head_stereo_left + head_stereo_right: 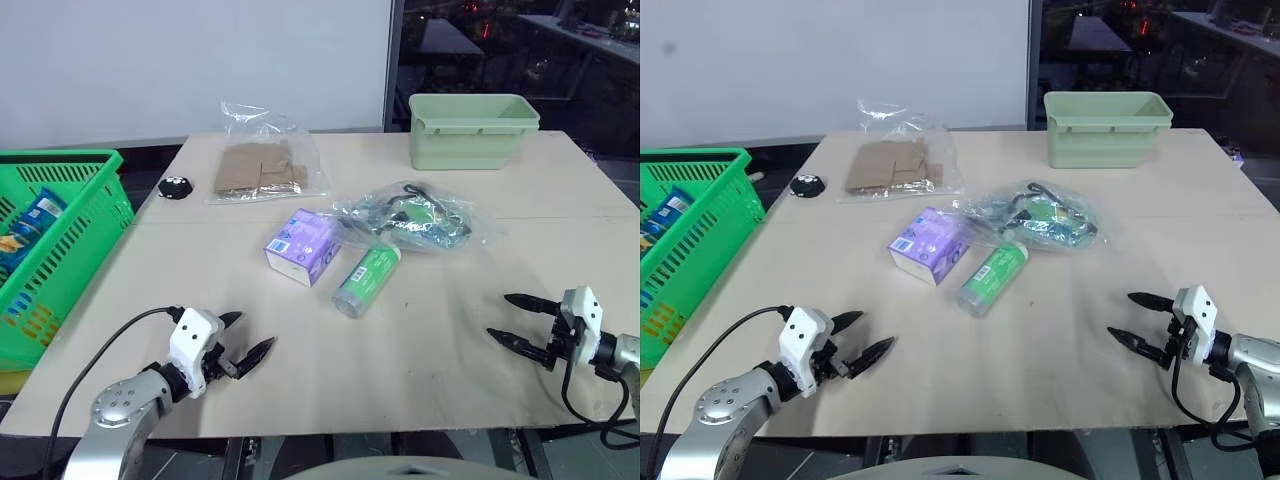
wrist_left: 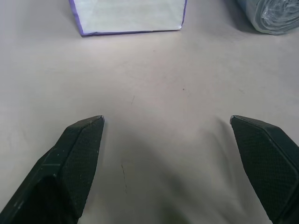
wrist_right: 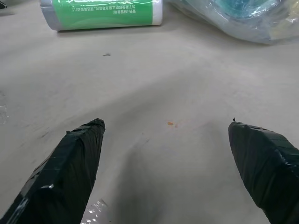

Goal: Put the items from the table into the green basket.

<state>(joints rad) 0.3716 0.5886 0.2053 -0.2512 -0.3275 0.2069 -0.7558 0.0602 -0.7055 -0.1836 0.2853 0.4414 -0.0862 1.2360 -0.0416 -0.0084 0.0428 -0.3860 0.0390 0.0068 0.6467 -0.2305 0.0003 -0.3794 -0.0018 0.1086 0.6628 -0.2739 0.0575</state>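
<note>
On the beige table (image 1: 300, 360) lie a purple carton (image 1: 302, 245), a green-labelled tube (image 1: 366, 279), a crinkly clear bag of dark cables (image 1: 415, 218), a clear bag of brown card pieces (image 1: 259, 168) and a small black disc (image 1: 175, 186). The green basket (image 1: 60, 240) stands off the table's left edge with some packets inside. My left gripper (image 1: 247, 338) hovers open near the front left, short of the carton (image 2: 128, 16). My right gripper (image 1: 507, 318) is open at the front right, pointing toward the tube (image 3: 100, 13) and the cable bag (image 3: 233, 16).
A pale green solid-walled tub (image 1: 472, 128) stands at the table's back right. A white wall panel rises behind the table. Bare tabletop lies between both grippers along the front edge.
</note>
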